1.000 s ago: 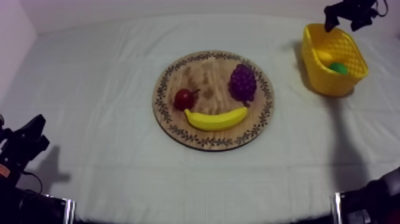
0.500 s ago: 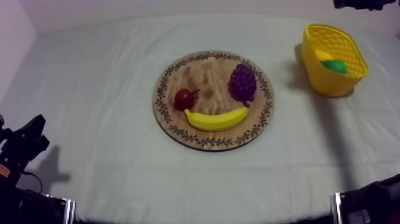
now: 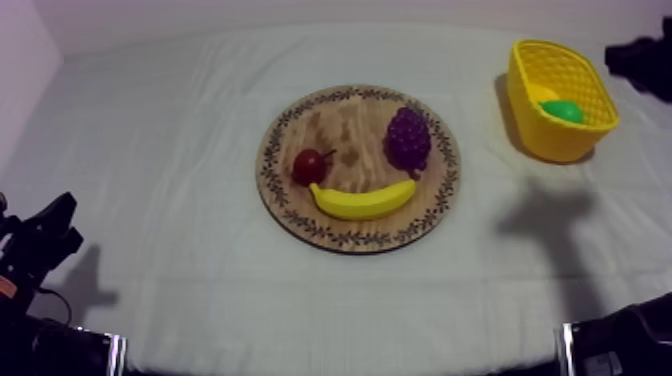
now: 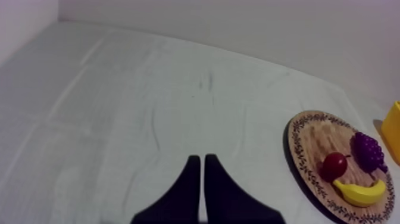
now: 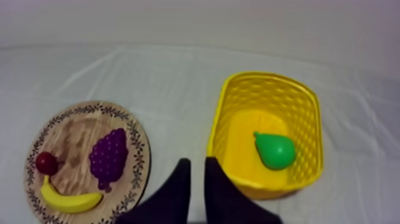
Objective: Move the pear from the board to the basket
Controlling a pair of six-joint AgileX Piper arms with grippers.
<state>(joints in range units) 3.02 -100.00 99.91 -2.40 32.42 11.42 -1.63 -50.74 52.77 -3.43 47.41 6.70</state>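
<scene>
Right wrist view: smooth pear (image 5: pixel 275 150) inside latticed yellow basket (image 5: pixel 268 77).

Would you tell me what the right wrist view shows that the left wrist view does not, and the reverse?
The right wrist view adds the green pear lying inside the yellow basket, and the right tool, fingers together. The left wrist view adds the left tool, fingers together, above a wide stretch of grey-white cloth. Both share the round wooden board carrying the purple bunch of grapes, the small red fruit and the yellow banana, plus the basket, of which the left wrist view catches just an edge.
</scene>
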